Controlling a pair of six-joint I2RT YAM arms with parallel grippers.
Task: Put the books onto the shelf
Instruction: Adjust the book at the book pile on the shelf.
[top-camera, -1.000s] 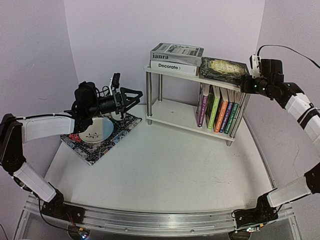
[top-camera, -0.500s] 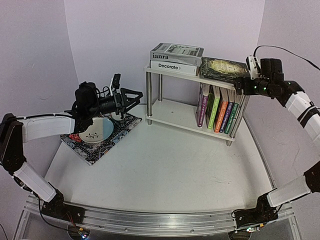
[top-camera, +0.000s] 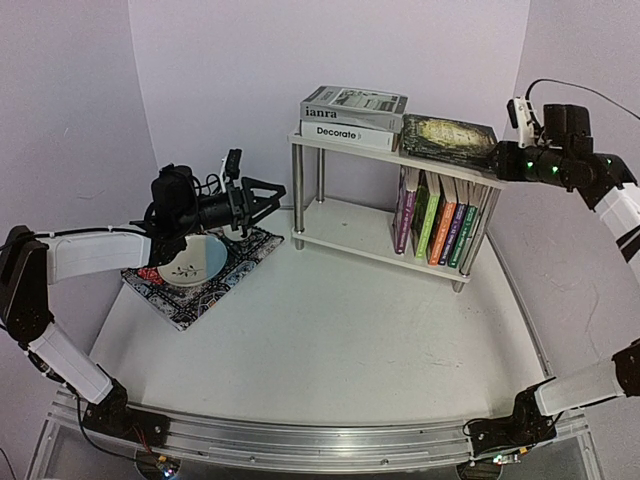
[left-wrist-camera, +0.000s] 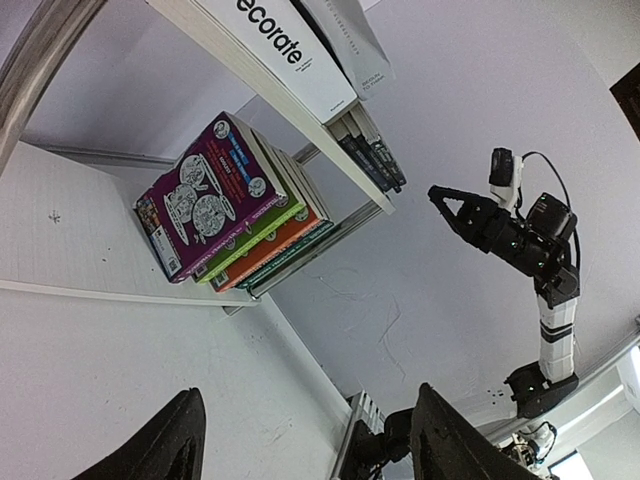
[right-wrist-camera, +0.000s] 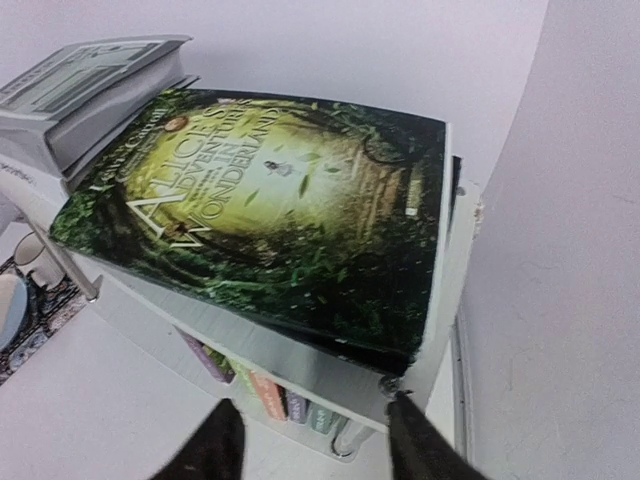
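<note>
Pulling right gripper (right-wrist-camera: 315, 420) off toward 3 o'clock, jaws apart, empty; book (right-wrist-camera: 270, 190) left flat on shelf (top-camera: 340, 215) top. Left gripper (left-wrist-camera: 300, 440) wide, idle. Probably done.

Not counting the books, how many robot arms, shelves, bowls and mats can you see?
Robot arms: 2 (left arm, right arm)
Shelf: 1
Bowl: 1
Patterned mat: 1
Total: 5
</note>
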